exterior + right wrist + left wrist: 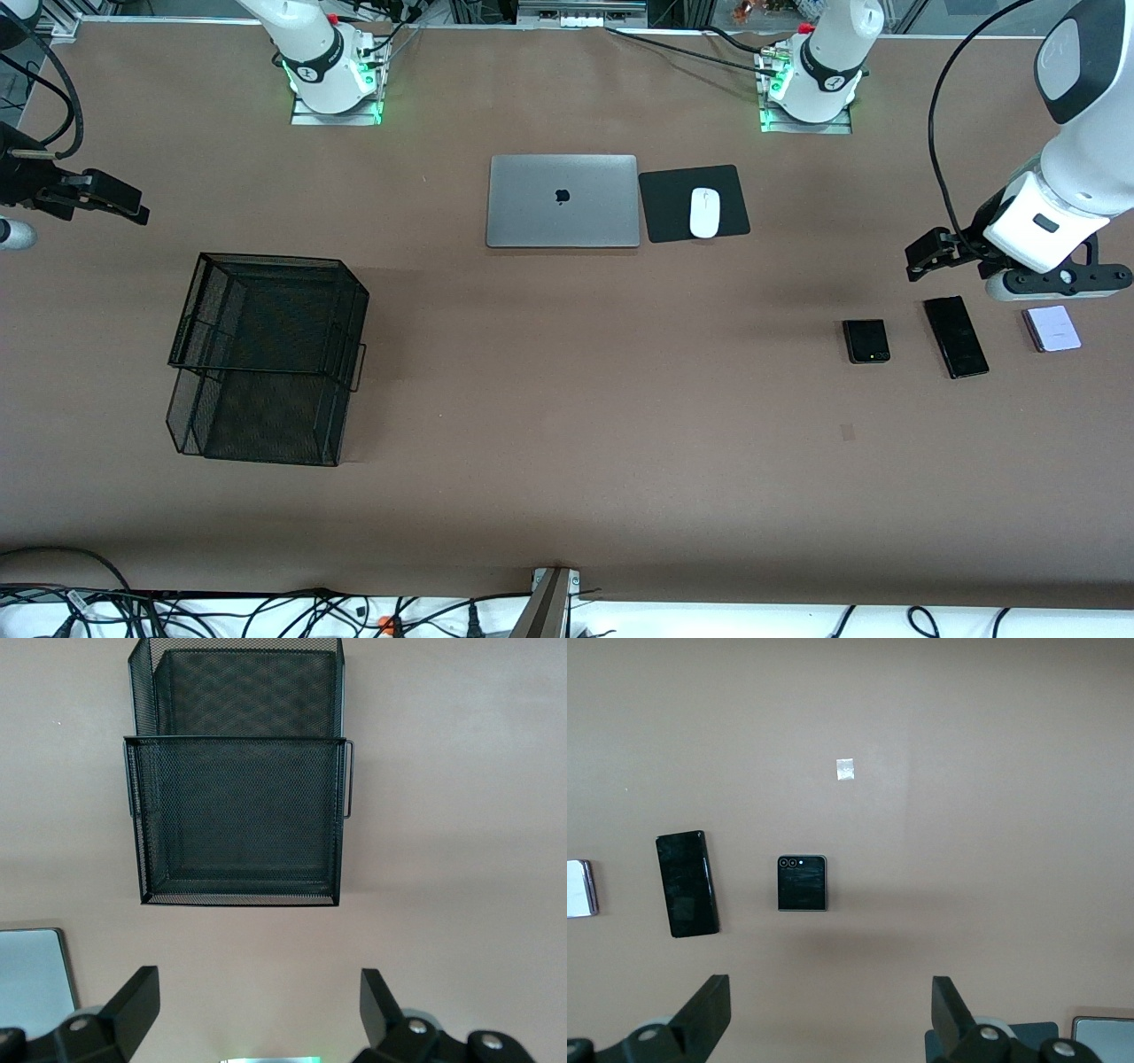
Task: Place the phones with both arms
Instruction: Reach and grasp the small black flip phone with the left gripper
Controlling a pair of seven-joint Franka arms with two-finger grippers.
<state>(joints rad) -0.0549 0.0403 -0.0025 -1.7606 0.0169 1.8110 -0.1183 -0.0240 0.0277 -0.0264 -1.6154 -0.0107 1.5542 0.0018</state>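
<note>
From the front view, three phones lay flat in a row on the brown worktop [567, 496] toward the left arm's end: a small squarish black phone [866, 341], a long slim black phone [956, 337] beside it, and a pale lavender phone [1052, 329] last. The left gripper [926, 259] hung over bare worktop at about eleven o'clock from the slim phone, holding nothing. A two-tier black mesh tray [266, 354] stood well apart toward the right arm's end, probably the drop-off, which would explain the right gripper [106, 199] waiting up at that edge, at ten o'clock from the tray. A closed silver laptop [563, 201] and a white mouse [704, 213] sat between the bases.

The left wrist view showed the left gripper's fingers [704, 1010] spread wide and empty, the squarish phone [802, 883] lying between their lines, likely the first pick.

The right wrist view showed the right gripper's fingers [133, 1001] equally wide, empty, squared up to the mesh tray [237, 815].
</note>
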